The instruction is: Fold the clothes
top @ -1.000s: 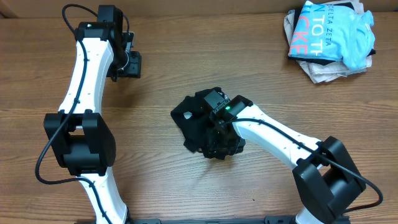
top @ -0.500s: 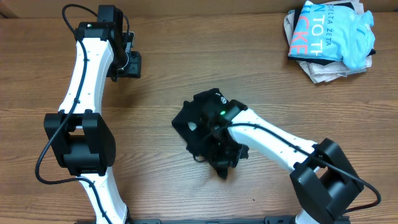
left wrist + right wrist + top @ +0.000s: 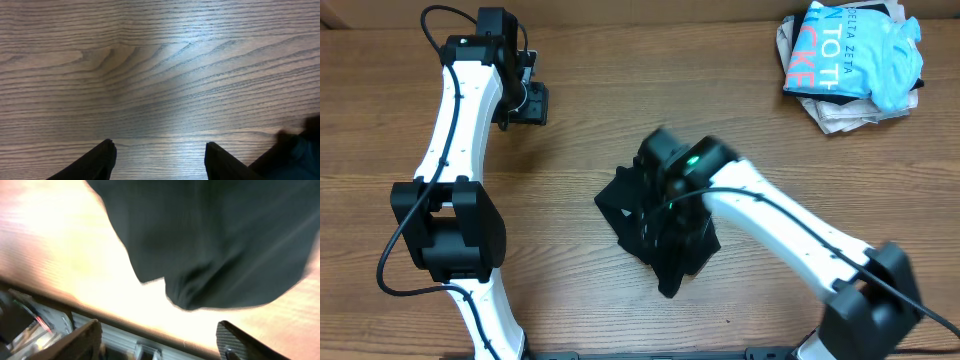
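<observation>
Tabletop (image 3: 570, 250), right hand (image 3: 160, 330) wide above clothes (image 3: 210, 230)

A folded light blue T-shirt (image 3: 855, 50) with white and coral lettering lies at the far right of a brown wooden table (image 3: 570, 150), close to its back edge. The shirt rests on a crumpled white-and-grey layer (image 3: 835, 118) whose edges poke out at its left and near sides; what that layer is cannot be told. A sliver of dark material (image 3: 918, 78) shows at the pile's right edge. Close up, the tabletop shows wavy dark grain under a soft patch of glare, and 1 view renders it washed out and orange
</observation>
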Controlling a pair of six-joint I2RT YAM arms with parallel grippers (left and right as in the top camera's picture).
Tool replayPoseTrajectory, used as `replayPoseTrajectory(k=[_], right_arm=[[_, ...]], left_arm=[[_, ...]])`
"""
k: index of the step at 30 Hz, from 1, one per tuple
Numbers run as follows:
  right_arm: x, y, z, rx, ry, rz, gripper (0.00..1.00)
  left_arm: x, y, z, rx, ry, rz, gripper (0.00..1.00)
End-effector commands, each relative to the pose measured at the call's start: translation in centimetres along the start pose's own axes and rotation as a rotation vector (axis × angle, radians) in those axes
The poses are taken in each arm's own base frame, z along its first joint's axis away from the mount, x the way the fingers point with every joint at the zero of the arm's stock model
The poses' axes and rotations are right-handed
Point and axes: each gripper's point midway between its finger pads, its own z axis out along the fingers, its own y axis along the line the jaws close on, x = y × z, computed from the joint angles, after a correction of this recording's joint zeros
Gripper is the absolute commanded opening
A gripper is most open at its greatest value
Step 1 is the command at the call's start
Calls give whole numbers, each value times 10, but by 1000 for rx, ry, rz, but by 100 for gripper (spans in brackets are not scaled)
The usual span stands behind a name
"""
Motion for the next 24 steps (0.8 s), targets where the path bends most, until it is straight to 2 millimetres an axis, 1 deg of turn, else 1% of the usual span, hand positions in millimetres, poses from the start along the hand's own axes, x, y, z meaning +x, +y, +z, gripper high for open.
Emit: replayPoseTrajectory(k=[1,3,5,7,8,10,16,22,24], right_arm=[[-41,-18,-30,41,-194,19,79],[-56,-23,-30,22,-225,42,78],[-65,-26,-25,11,-227,56,77],[-70,-23,-16,-5,-217,55,76],[-71,-18,-11,-21,-207,49,75],[-72,-7,0,-50,-186,29,74],[-74,10,13,-63,-188,41,73],[-67,14,36,-48,-125,73,71],[-65,16,41,-48,-111,74,70]], left_arm=[[-5,2,2,-4,-9,22,61],[-5,3,2,-4,-9,22,61],[-4,3,2,-4,-8,22,61],[-5,4,2,-5,-9,20,61],[-5,4,2,-5,-10,19,61],[-5,4,2,-5,-12,19,61],[-5,7,2,-6,-12,12,61],[-5,10,2,-8,-12,5,61],[-5,10,2,-8,-12,5,61]])
